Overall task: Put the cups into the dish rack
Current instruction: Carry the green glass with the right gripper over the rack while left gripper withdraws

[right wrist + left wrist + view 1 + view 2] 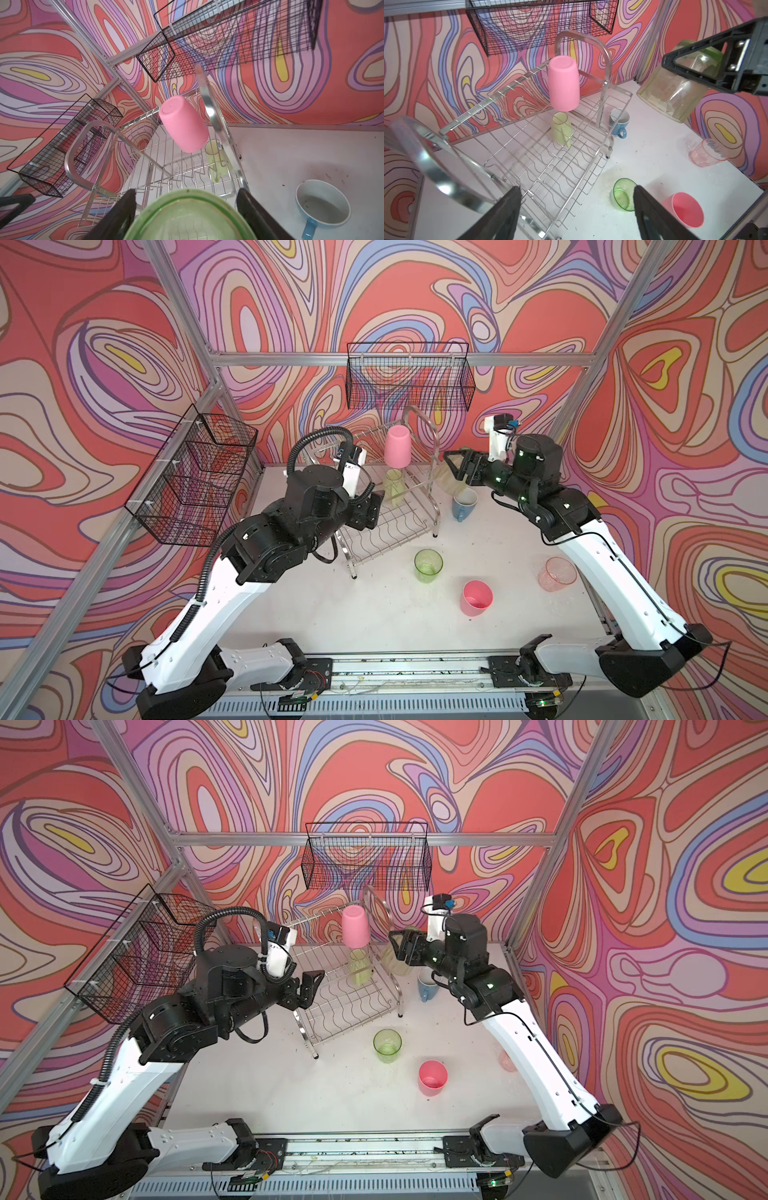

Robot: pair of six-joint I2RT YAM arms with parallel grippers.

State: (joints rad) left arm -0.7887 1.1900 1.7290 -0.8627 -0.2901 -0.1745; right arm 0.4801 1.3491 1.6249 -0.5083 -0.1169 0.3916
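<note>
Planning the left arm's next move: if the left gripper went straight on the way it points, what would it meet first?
Probably the dish rack: the open left gripper points at its lower-tier wires, close ahead; depth is unclear.

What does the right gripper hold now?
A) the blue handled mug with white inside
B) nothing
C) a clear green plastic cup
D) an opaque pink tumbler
C: the right gripper has its jaws on both sides of a clear green plastic cup, raised in the air beside the shiny silver wire dish rack.
</note>
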